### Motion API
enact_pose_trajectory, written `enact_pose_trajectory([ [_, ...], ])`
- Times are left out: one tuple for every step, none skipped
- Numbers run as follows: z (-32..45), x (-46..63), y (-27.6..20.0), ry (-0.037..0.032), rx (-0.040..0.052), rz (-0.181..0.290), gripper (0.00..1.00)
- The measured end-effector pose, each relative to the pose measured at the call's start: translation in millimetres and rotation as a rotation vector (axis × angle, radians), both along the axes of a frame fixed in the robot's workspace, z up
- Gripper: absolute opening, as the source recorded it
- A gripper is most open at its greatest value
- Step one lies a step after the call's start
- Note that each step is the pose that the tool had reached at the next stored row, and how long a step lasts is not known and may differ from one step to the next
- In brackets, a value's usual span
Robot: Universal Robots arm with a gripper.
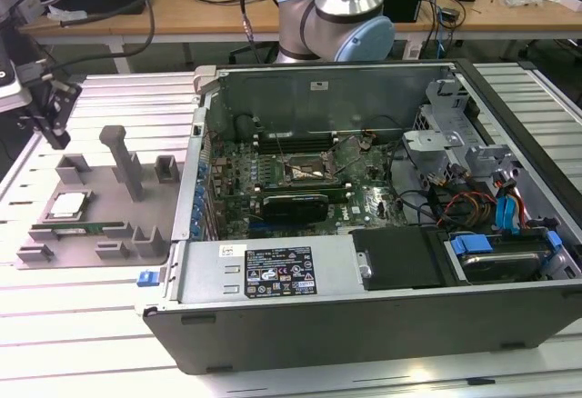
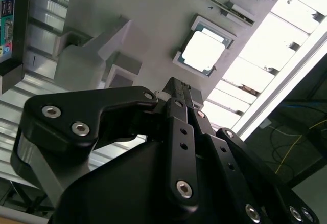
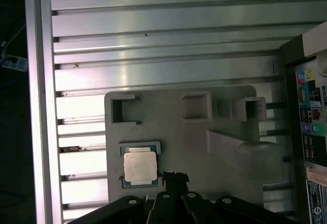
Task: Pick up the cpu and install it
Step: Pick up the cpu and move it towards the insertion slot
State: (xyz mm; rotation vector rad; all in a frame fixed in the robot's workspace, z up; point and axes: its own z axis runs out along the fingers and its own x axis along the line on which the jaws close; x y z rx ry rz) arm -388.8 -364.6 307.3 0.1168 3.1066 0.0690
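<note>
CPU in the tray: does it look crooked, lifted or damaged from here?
Nothing stands out. The cpu lies flat and square in the grey tray, silver top up, with no visible damage. The gripper hangs above the tray, apart from the chip.

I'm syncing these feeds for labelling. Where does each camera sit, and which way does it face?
Exterior view: off the arm, looking down on the open computer case and the grey tray at the exterior view's left; the arm rises behind the case.
First wrist view: on the wrist, facing down at the tray; the gripper shows near the cpu.
Second wrist view: on the wrist, looking slantwise along the gripper toward the tray.
Shared: all three show the cpu in the tray.
</note>
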Motion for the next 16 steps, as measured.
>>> enact_pose_trajectory([
  [-0.5, -0.9, 0.0, 0.0, 0.0, 0.0, 0.11],
  [-1.0, -1.8, 0.0, 0.0, 0.0, 0.0, 0.11],
  [-1.4, -2.7, 0.0, 0.0, 0.0, 0.0, 0.11],
  [-1.8, -3.6, 0.0, -0.0001, 0.0001, 0.0, 0.11],
  [-2.5, -5.2, 0.0, -0.0001, 0.0, 0.0, 0.11],
  [-3.4, -6.5, 0.0, -0.0001, 0.0001, 0.0, 0.11],
  [-4.2, -7.5, 0.0, -0.0001, 0.0001, 0.0, 0.11],
  [-4.9, -8.6, 0.0, 0.0, 0.0, 0.0, 0.11],
  [-5.8, -9.7, 0.0, 0.0, 0.0001, 0.0, 0.11],
  [-7.3, -11.7, 0.0, 0.0, 0.0001, 0.0, 0.11],
  [-8.5, -13.3, 0.0, 0.0, 0.0, 0.0, 0.11],
  [-9.2, -14.2, 0.0, -0.0001, 0.0001, 0.0, 0.11],
  [-9.9, -15.0, 0.0, -0.0001, 0.0001, 0.0, 0.11],
  [-11.5, -16.9, 0.0, -0.0001, 0.0001, 0.0, 0.11],
  [-12.8, -18.6, 0.0, 0.0, 0.0, 0.0, 0.11],
  [-15.8, -21.0, 0.0, -0.0002, 0.0002, 0.0, 0.11],
])
